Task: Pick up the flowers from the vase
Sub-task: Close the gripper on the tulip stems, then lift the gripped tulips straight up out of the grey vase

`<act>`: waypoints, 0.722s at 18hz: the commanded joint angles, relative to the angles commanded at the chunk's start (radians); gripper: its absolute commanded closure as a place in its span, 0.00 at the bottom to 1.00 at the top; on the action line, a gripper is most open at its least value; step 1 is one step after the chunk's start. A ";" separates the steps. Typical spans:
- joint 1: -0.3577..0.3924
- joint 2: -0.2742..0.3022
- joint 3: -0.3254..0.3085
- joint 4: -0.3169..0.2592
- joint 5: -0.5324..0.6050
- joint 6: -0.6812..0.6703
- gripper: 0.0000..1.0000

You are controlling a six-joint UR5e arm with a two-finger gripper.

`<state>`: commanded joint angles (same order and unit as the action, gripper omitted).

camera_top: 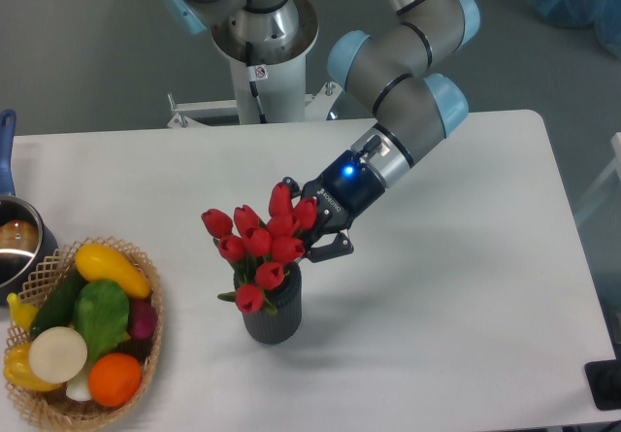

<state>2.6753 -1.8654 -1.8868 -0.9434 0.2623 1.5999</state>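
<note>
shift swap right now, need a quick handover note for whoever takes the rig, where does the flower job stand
Gripper: pushed into the right side of the flowers, just above the vase; the buds hide its fingertips, so a grip cannot be confirmed.
Flowers: stems in the vase, buds bunched above the mouth, leaning left.
Vase: upright on the white table, right of the wicker basket of vegetables.
Done: approach to the bunch.
Left: confirm the grip, lift the flowers clear of the vase.
</note>
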 joint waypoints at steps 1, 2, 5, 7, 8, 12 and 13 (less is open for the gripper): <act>0.000 0.003 0.000 -0.002 -0.005 -0.003 0.67; 0.002 0.008 0.002 0.000 -0.011 -0.015 0.67; 0.006 0.043 0.002 -0.002 -0.012 -0.063 0.67; 0.015 0.055 0.009 -0.002 -0.012 -0.090 0.67; 0.015 0.057 0.015 0.000 -0.011 -0.103 0.67; 0.025 0.086 0.026 -0.003 0.031 -0.146 0.67; 0.029 0.097 0.025 -0.006 0.043 -0.147 0.67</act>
<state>2.7044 -1.7688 -1.8622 -0.9495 0.3051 1.4527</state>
